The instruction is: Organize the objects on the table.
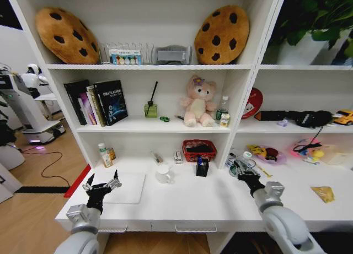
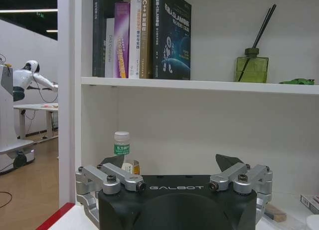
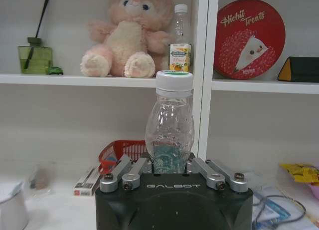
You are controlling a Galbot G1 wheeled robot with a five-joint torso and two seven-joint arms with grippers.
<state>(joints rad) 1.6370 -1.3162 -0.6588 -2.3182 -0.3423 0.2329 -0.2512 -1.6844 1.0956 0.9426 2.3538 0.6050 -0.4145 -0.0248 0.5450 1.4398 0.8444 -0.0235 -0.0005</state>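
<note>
White surface (image 1: 187,201) runs wide across the head view, flat-topped, with slim drawer handles along its near edge. On its left part lies a thin pale laptop (image 1: 126,188), lid shut, flat and almost the same shade as the top. Left end effector (image 1: 102,186) sits right at the laptop's near-left corner, fingers spread wide with nothing between them; from the left wrist view its dark tips (image 2: 227,161) stand well apart, facing the shelf wall.

Over on the right, the right end effector (image 1: 238,167) is closed around a clear plastic bottle (image 3: 169,125): white cap, ribbed see-through body, a bluish patch low down, standing upright between the silver fingers (image 3: 130,171).

Middle of the surface: a white mug (image 1: 163,173), and just to its right a small black holder (image 1: 202,167) with a blue pen (image 1: 199,158) sticking up out of it. Behind those, a red basket (image 1: 199,150) against the back wall. At the far left of the surface, a small green-banded bottle (image 2: 121,146) stands upright by the shelf post, with a yellowish jar just beside it. Far right, near the front, a small yellow packet (image 1: 323,193) lies flat, well apart from everything else.

Up on the shelf, a pink bear (image 3: 130,33) sits between a green diffuser (image 3: 35,56) and a small carton (image 3: 180,57). Books (image 2: 142,33) stand upright at the shelf's left.
</note>
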